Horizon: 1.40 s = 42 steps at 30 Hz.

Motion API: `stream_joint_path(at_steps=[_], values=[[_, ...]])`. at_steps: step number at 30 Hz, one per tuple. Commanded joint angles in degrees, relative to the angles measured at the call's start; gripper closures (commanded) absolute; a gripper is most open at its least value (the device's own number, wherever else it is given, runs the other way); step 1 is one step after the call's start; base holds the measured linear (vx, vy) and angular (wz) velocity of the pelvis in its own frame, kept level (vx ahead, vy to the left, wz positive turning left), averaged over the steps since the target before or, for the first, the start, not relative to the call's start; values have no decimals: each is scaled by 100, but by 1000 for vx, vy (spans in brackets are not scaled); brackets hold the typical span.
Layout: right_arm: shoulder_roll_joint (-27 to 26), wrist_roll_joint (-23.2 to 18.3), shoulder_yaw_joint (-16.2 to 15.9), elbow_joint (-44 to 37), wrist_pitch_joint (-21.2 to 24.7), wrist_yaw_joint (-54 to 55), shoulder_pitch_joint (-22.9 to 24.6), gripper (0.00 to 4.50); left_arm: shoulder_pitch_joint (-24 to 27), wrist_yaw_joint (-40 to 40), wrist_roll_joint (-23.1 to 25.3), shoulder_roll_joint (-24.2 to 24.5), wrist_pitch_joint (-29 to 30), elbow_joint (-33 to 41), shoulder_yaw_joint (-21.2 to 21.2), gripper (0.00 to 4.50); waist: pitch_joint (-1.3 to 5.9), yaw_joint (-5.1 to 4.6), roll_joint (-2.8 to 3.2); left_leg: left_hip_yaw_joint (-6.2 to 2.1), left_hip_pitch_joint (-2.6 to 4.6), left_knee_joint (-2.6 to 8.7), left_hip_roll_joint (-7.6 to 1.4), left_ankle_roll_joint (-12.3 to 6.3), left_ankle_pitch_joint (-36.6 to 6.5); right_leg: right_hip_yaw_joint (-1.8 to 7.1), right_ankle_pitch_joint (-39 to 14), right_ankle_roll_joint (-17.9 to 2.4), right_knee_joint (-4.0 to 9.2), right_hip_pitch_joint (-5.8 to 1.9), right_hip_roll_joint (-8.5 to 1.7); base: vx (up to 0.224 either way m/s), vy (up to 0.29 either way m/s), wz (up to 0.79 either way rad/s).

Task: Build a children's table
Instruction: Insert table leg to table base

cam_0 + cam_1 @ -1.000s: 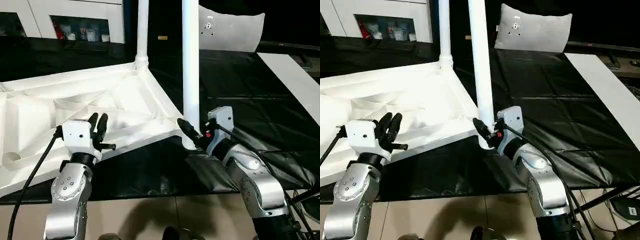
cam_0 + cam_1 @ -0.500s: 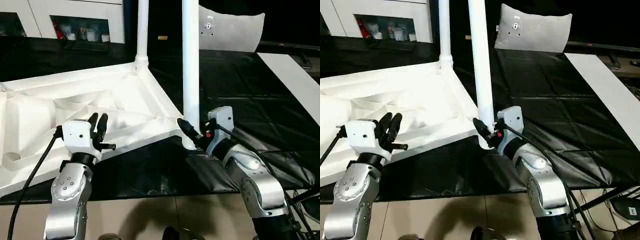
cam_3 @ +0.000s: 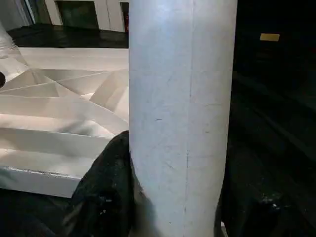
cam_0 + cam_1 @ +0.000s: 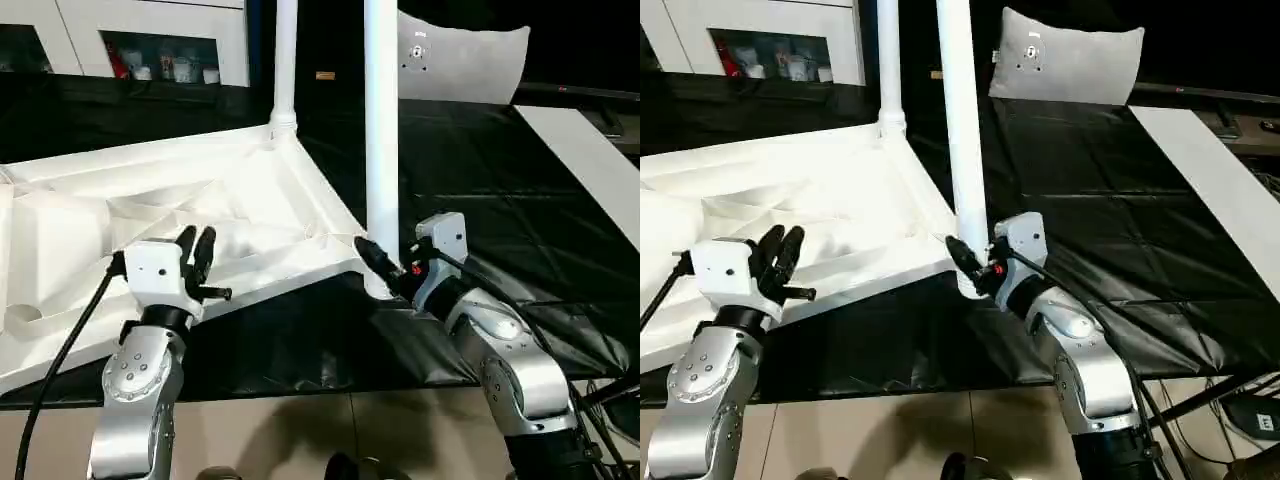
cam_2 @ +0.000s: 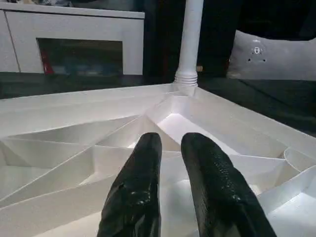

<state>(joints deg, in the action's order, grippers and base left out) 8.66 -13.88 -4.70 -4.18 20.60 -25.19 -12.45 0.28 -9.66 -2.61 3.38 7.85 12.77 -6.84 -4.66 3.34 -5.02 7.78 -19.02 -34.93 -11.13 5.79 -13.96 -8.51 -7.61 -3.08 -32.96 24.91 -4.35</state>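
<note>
- Top (image 4: 200, 215) lies underside-up on black counter (image 4: 520, 200); far leg (image 4: 285, 60) stands in its socket.
- R gripper (image 4: 385, 272): jaws clamped on near leg (image 4: 381, 120) low down, at corner socket.
- L gripper (image 4: 196, 250): jaws near-closed, empty, above ribs.
- Do well: keep leg vertical, press straight down; L should brace top vs lift.

A wide bench draped in wrinkled black plastic sheeting (image 4: 500, 200) fills the middle ground. Behind it stands a white cabinet (image 4: 140, 30) with an open shelf of small jars. A grey rectangular cushion (image 4: 1065, 60) leans at the far edge. Beige floor tiles (image 4: 900, 430) lie below, glossy under overhead light.
</note>
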Motion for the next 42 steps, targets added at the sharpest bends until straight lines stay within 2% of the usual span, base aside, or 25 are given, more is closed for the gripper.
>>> stream_joint_path(at_steps=[1, 42], values=[[52, -11, 112, -13, -11, 13, -21, 262, 6, 13, 1, -26, -21, 98, 59, 349, 387, 20, 51, 17, -133, 407, -156, -549, -238, 362, -2016, 9, 411, -472, -356, 0, 0, 0], [52, -11, 112, -13, -11, 13, -21, 262, 6, 13, 1, -26, -21, 98, 59, 349, 387, 21, 52, 16, -129, 407, -159, -548, -241, 363, -2014, 3, 413, -470, -356, 0, 0, 0]])
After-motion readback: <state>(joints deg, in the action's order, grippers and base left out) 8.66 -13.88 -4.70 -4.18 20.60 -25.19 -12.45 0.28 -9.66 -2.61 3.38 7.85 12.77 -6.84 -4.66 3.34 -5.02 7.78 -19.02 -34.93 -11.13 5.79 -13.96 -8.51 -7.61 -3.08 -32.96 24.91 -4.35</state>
